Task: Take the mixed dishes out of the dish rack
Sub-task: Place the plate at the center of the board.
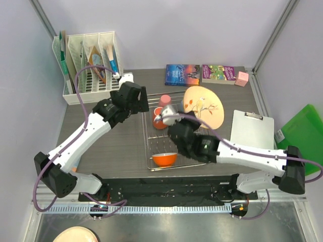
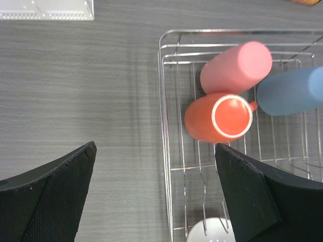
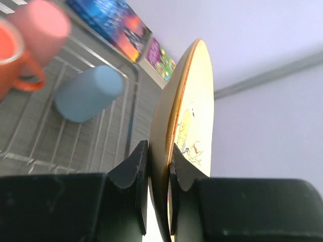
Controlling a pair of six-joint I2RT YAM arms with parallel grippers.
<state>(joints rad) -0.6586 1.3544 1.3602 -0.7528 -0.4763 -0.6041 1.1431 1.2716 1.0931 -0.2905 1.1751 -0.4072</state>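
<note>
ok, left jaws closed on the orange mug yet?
No: on the left gripper the jaws stand wide apart, and the orange mug sits untouched in the dish rack.

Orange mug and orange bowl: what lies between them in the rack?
Nothing but bare wire of the rack: the left wrist view shows open grid between the mug and the bowl, and the top view agrees.
</note>
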